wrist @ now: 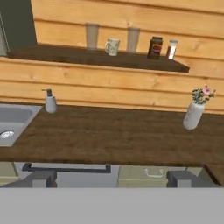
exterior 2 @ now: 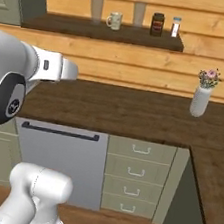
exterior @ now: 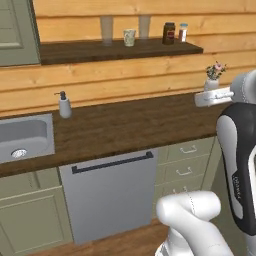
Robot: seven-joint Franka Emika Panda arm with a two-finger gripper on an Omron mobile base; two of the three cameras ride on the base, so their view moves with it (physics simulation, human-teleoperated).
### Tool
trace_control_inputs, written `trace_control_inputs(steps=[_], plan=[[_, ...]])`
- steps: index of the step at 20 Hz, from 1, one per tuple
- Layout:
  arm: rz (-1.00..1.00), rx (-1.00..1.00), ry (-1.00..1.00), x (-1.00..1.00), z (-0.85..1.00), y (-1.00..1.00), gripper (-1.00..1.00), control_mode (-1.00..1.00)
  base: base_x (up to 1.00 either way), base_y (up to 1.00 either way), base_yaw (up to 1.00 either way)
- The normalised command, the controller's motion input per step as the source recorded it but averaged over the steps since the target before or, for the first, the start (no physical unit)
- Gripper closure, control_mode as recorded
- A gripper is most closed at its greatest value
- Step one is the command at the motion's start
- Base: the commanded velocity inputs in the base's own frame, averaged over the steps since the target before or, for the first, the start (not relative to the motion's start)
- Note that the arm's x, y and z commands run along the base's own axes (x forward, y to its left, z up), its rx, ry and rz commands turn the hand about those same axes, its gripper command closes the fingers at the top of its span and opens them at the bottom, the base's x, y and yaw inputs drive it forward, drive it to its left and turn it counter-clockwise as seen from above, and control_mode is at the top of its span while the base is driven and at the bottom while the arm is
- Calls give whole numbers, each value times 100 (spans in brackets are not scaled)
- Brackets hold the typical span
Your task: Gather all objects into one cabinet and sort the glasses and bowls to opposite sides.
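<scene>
The jaws (wrist: 112,178) are standing wide apart and holding nothing, their two dark tips poking up at the bottom of the hand view, well back from the near edge of the bench (wrist: 113,135). Below that edge a grey dishwasher (exterior: 111,192) is sitting between the green base cabinets. On the bench, a sink (exterior: 22,137) is occupying the left end, a soap dispenser (wrist: 50,101) is standing at the back edge beside it, and a white vase of flowers (wrist: 194,111) is standing toward the right end.

Farther back, on the dark wall shelf (wrist: 96,57), a beige mug (wrist: 112,47) is sitting between two pale glasses (wrist: 92,36), with a dark jar (wrist: 155,47) and a small shaker (wrist: 172,49) near the right end. The olive cabinet (exterior: 17,32) is hanging at the shelf's left end.

The shelf looks high and deep: a reach could be running short, or a wide-open hand could be knocking a neighbouring glass off while closing on the mug.
</scene>
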Motion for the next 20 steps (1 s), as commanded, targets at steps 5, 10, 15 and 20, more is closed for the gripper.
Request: trace_control_inputs(steps=[5, 10, 15, 20], plan=[[0, 0, 0, 0, 0, 0, -100, 100, 34, 1, 4], [0, 0, 0, 0, 0, 0, -100, 100, 78, -1, 4], [0, 0, 0, 0, 0, 0, -100, 100, 44, 0, 2], [0, 0, 0, 0, 0, 0, -100, 100, 48, -6, 5]])
